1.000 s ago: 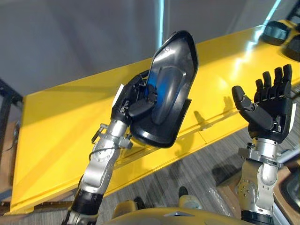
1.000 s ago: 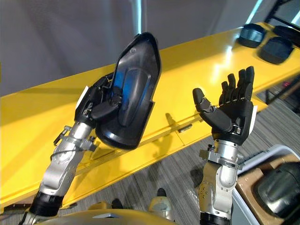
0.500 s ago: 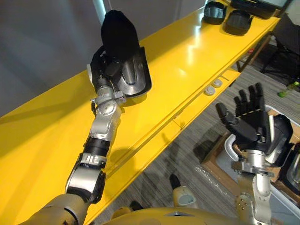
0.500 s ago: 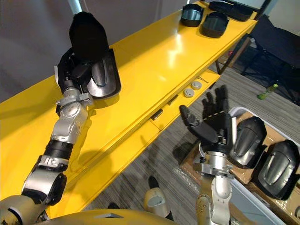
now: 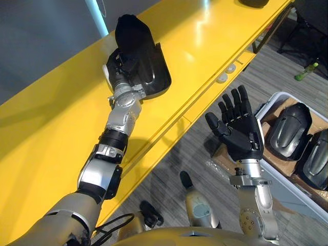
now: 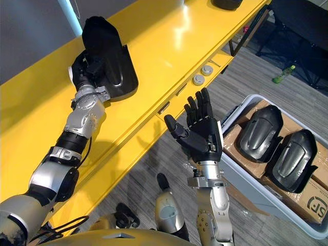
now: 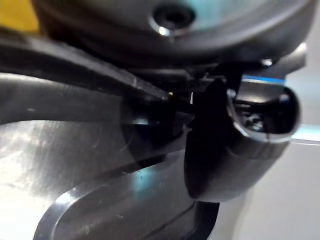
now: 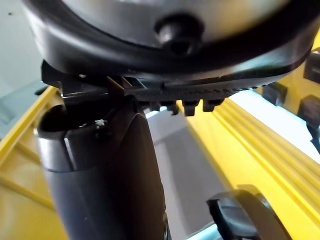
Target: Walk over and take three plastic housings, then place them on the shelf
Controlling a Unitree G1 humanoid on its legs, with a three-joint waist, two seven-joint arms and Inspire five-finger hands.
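**Housing Held Out Over Yellow Shelf, Release Yet to Come**

Running corner to corner, a long yellow shelf (image 5: 215, 41), glossy and largely bare, with a dark part (image 6: 228, 4) cut off by the frame at its far end. Down on the floor to the right, a pale tub (image 6: 256, 192) lined with cardboard (image 6: 312, 205) and stocked with two spare housings (image 6: 261, 130), lying side by side, domed side up (likely the supply for this job).

Reached well out over the shelf, towards its back edge: one black plastic housing (image 5: 154, 77), tilted, one broad face turned up. Clamped midway along its left side by the left hand (image 5: 122, 64), fingers and thumb curled round the rim. A hold at the side rather than the end, apparently to keep the wide shell clear of the arm while lowering. Impossible to tell whether already resting on the surface or just above it. Judged to be the placing step, with letting go not yet done.

Raised between shelf and tub, the right hand (image 5: 241, 136): palm inward, fingers straight and spread, holding nothing, probably parked out of the way.

On the shelf's lower ledge, two small round discs (image 5: 225, 76).
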